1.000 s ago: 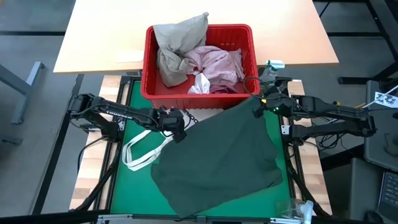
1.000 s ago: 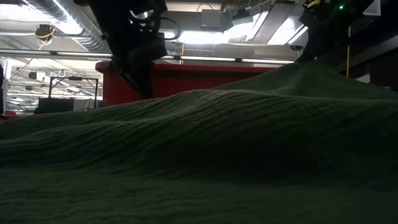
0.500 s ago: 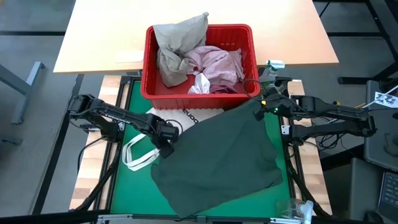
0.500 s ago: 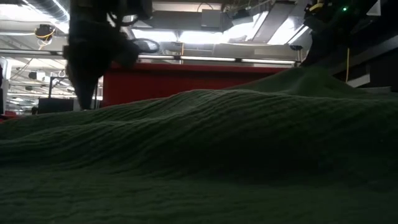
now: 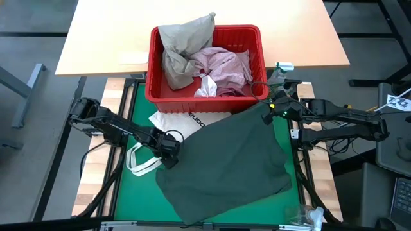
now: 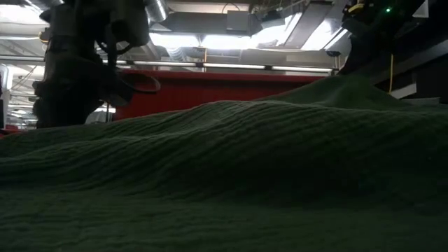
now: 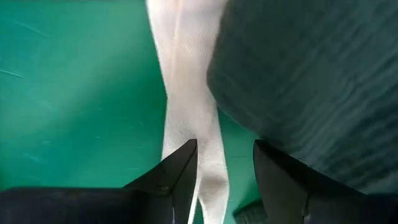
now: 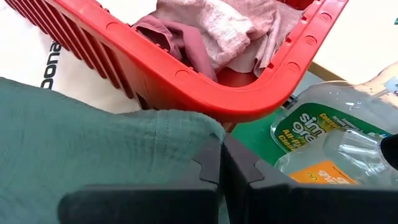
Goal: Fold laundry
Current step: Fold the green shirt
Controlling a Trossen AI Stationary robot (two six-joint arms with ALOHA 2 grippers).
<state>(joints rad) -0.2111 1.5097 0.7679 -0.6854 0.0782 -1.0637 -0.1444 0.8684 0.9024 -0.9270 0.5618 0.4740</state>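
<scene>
Desk [image 5: 131, 112] carries a green mat, and on it the dark green garment [image 5: 231, 160] lies spread over the centre and right, unfolded, with no crease or fold line showing. It is the largest task item and the only one out of the basket. In my judgement the task is at an early stage: one piece is laid out for folding, none is folded, and the rest are still to come.

Basket [image 5: 247, 96], red and slotted, stands at the far edge of the mat and holds the remaining laundry: a beige piece [image 5: 180, 48] heaped at its left, a pink piece [image 5: 225, 64] at its right, and a small white piece [image 5: 207, 86] at the near wall. All are crumpled.

Tote bag [image 5: 170, 125], white, lies partly under the garment's left edge, with its loop handles [image 5: 142, 160] out on the mat. It sits beneath the working area and is likely to get in the way of a clean fold.

Right gripper [image 5: 270, 110] is at the garment's far right corner, just beside the basket, jaws pressed together on the cloth and pinching that corner.

Left gripper [image 7: 224, 174] is at the garment's left edge, jaws spread, straddling a white tote strap [image 7: 189, 118] with the garment just beside it. It holds nothing.

Bottle [image 8: 329, 143], clear plastic, lies beyond the right gripper near the basket corner.
</scene>
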